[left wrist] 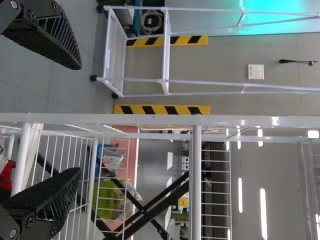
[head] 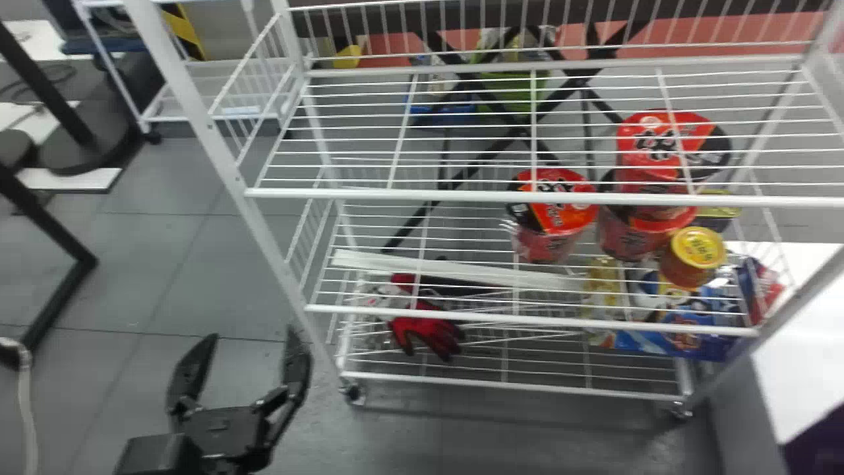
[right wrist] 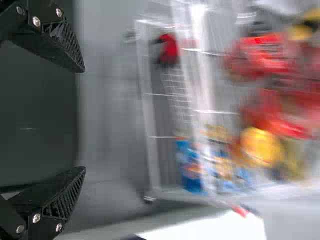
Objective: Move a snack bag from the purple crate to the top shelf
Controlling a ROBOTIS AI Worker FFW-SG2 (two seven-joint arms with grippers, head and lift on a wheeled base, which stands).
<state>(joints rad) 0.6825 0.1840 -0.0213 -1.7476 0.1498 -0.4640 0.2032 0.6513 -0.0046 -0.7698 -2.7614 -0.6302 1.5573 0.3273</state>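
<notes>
From where I stand, the left gripper hangs over the grey floor, just off the left front post of the white wire rack, its two black fingers spread well apart and pointing up and away from the robot. The left wrist view shows that same wide gap, with the rack's wires beyond one finger. The right gripper is spread wide too, the rack blurred beyond it. Which snack bag is meant, I can't tell; some blue snack bags lie low in the rack at its right end, seen through the wires of the shelf above. On that middle shelf, toward the right, sit red lidded cups, some of them stacked, and near them a jar with a yellow lid. A red and black glove lies lower down, left of the blue bags. Right of the rack there's a white surface, and beside it, at the corner of the head view, something dark purple, too little of it to name. Behind the rack's wires I can make out something green.
</notes>
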